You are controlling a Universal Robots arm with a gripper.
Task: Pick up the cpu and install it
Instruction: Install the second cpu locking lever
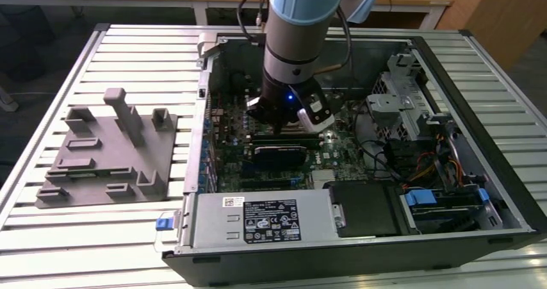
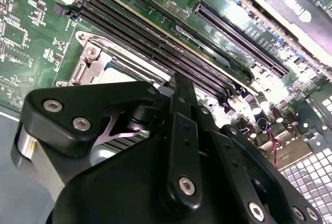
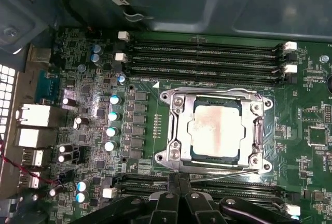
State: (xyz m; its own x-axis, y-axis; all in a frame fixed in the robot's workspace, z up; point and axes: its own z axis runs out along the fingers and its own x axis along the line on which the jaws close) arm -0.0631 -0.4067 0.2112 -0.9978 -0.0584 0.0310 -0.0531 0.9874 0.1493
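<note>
Already I see the cpu (image 3: pixel 215 131) seated inside the socket frame (image 3: pixel 217 130) on the motherboard (image 3: pixel 306 130); my fingers (image 3: pixel 179 195) hover just beside it, closed on nothing.

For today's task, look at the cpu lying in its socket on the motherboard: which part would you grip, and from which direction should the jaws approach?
The cpu lies flat inside the metal socket frame, silvery top up. I would come straight down from above and close on two opposite edges of its raised lid, since the frame hems in its sides and blocks any sideways approach. The memory slots beside the frame also favour a vertical descent.
</note>
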